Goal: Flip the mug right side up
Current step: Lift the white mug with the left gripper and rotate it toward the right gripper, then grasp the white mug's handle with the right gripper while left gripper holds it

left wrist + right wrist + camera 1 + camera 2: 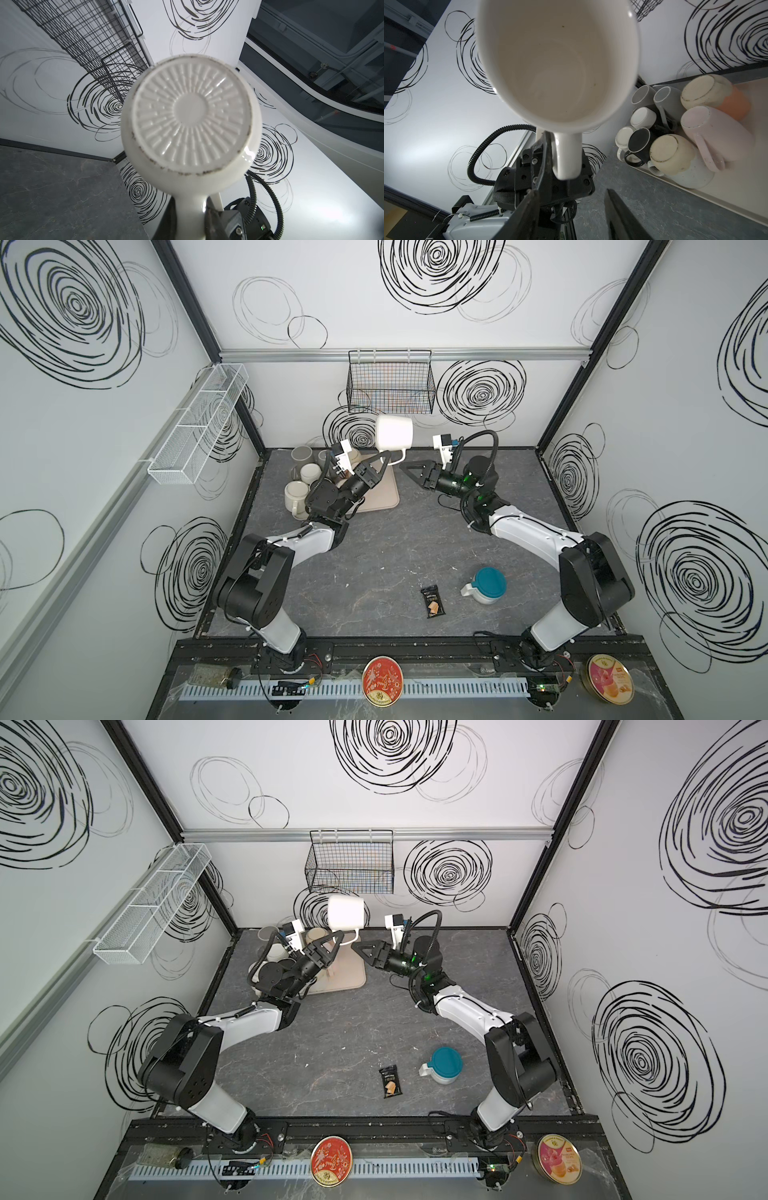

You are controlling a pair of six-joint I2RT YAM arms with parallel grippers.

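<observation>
- Slippage is the main worry. The white mug (394,432) hangs in the air at upper centre of both top views, carried by its handle (568,153) alone. Its own weight could swing it round in the grip or pull it free.
- Breakage looks possible if it drops. It would land on the dark table (374,556) or on the cluster of mugs (675,133) on the beige tray (388,497), just below and left of it in frame.
- Orientation is sideways, which I judge to be about halfway through the turn. The left wrist view is filled by the ribbed base (191,116), and the right wrist view looks straight into the mouth.
- Clearance from the black wire basket (390,385), just above the mug in frame, cannot be told in depth, so a wide swing might clip it.
- Fingers (212,218) of the left gripper (387,456) are pinched tight on the handle with next to no gap.
- Fingers (623,216) of the right gripper (404,467) stand partly apart at the lower centre of the right wrist view, with nothing between them. That gripper sits just right of the handle in the top views and does not touch the mug.
- Contact from that empty gripper, if it comes in clumsily, could knock the handle and loosen the one hold there is.
</observation>
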